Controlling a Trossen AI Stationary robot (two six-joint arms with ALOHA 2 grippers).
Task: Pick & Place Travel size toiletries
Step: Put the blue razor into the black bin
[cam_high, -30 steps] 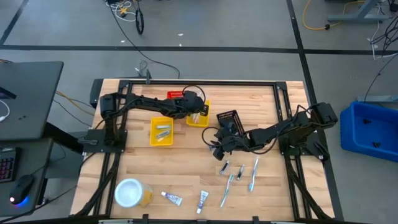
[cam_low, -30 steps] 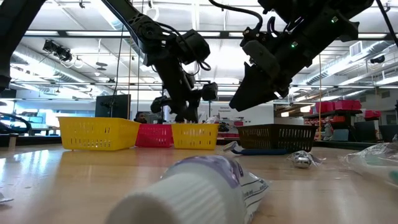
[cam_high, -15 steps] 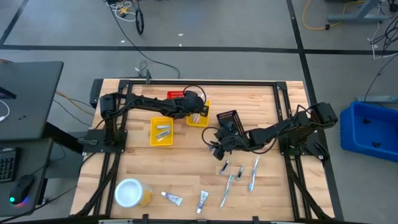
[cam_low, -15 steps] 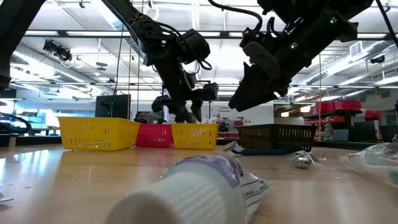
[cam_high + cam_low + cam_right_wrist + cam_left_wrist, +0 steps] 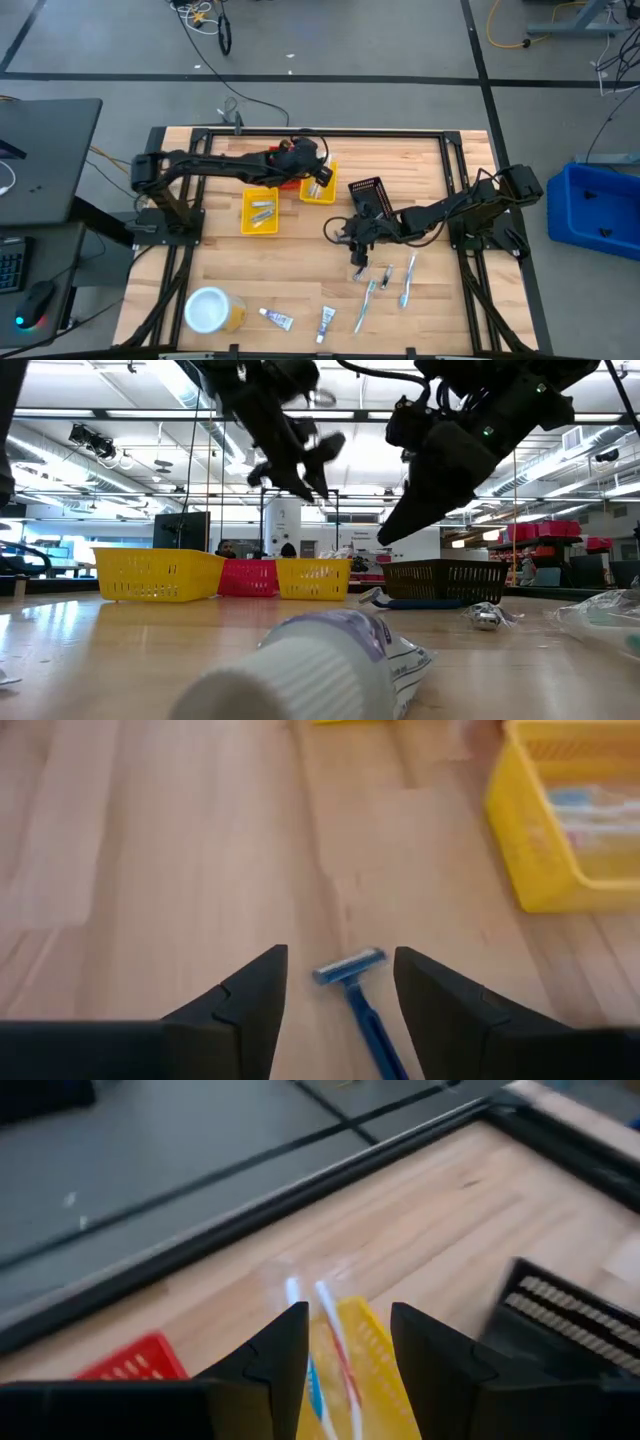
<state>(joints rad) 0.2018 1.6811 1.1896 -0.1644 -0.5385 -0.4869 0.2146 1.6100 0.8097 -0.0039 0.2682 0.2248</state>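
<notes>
Nearest the front edge of the pale wooden table (image 5: 230,270) lay what had not yet been sorted: a white-topped yellow round container (image 5: 210,310) standing upright, two small white tubes with coloured print (image 5: 276,319) (image 5: 326,323), and, a little farther in, a loose cluster of thin toothbrushes (image 5: 368,300) with a dark blue plastic razor (image 5: 358,986) at its inner edge. The right gripper (image 5: 358,243) hung directly over that razor with its jaws spread and empty, the head and handle lying between the two fingers in the wrist view, so it seemed lined up for a straight descent and pinch. Just behind it stood a black mesh basket (image 5: 366,190), probably the razor's destination. Beyond, a yellow plastic basket (image 5: 260,212) held silvery nail clippers in clear wrappers, and a second yellow basket (image 5: 360,1350) held two toothbrushes, one blue-handled, one red. The left gripper (image 5: 322,172) was raised over it, jaws parted on nothing, as though after a drop, beside a red basket (image 5: 135,1360) at the far rail.
</notes>
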